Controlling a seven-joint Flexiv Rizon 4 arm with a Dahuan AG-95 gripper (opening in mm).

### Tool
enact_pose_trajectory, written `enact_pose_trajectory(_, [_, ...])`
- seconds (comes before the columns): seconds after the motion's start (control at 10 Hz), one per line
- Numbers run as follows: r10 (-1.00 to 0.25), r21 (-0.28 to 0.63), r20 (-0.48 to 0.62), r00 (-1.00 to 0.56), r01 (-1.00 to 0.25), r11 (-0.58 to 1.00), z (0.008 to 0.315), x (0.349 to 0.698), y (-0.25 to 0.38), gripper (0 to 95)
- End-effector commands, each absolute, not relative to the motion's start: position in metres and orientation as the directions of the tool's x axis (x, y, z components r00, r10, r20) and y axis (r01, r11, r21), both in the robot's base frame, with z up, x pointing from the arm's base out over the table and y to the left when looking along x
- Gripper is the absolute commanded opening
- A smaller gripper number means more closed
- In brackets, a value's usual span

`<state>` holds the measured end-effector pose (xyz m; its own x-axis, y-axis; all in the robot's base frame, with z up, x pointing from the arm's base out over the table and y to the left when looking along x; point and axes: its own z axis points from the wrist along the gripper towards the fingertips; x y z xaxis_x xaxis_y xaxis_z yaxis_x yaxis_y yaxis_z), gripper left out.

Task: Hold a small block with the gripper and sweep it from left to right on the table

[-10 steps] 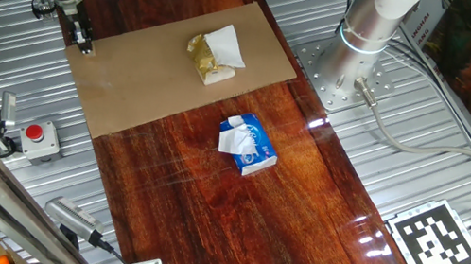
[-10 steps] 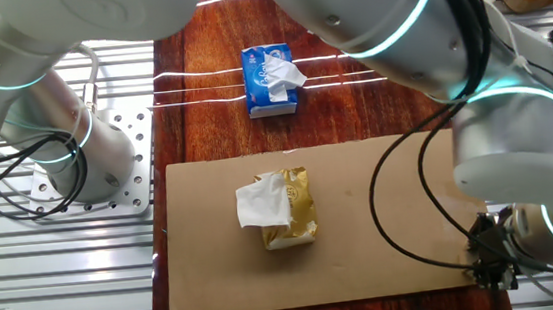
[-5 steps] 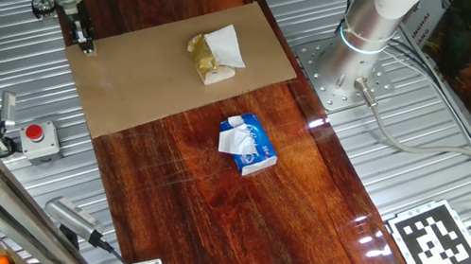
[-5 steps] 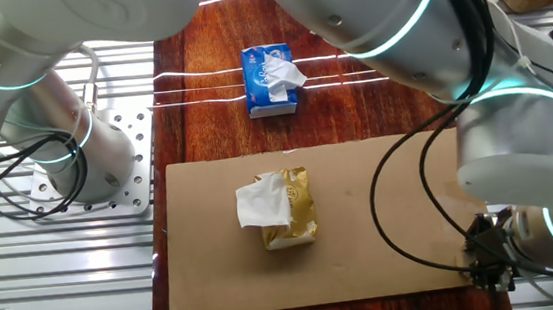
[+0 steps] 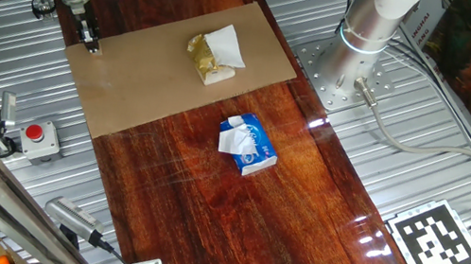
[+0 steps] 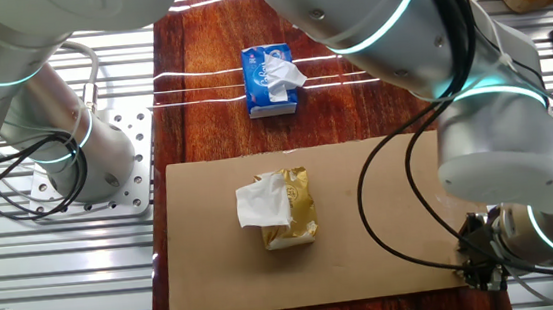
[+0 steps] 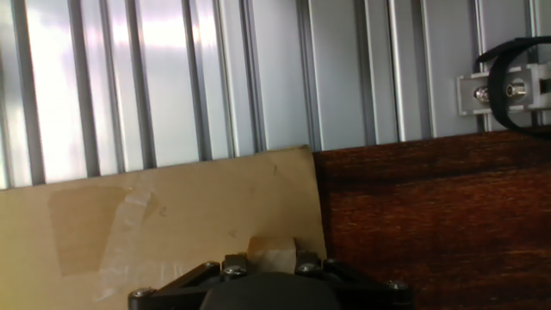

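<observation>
Since a second ago the tool [image 5: 91,44] has shifted slightly along the corner of the cardboard sheet [image 5: 169,73], a little farther onto the tan surface, while everything else has kept its place. In the hand view the tool [image 7: 271,258] is clenched on the small block [image 7: 271,251], a pale tan cube seen between the black finger mounts at the bottom edge, just above the cardboard near the sheet's corner. From the other fixed view the tool [image 6: 482,269] hangs at the lower right corner of the sheet, mostly hidden under the arm. The counter [image 5: 231,218] shows glossy red-brown wood beyond the sheet. On the cardboard lies a yellowish crumpled lump [image 5: 212,53] with white paper, well apart from the tool. A blue-and-white packet [image 5: 248,144] lies on the bare wood, near the sheet's edge.
</observation>
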<state>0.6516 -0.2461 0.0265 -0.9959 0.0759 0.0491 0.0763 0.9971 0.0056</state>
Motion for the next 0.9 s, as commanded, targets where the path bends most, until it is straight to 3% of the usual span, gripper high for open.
enact_pose_trajectory(0.1, [0.077, 0.005, 0.05, -0.996, 0.078, 0.997, 0.028, 0.651, -0.246, 19.0])
enact_pose_trajectory(0.9, [0.079, 0.003, 0.048, -0.996, 0.079, 0.997, 0.026, 0.638, -0.246, 19.0])
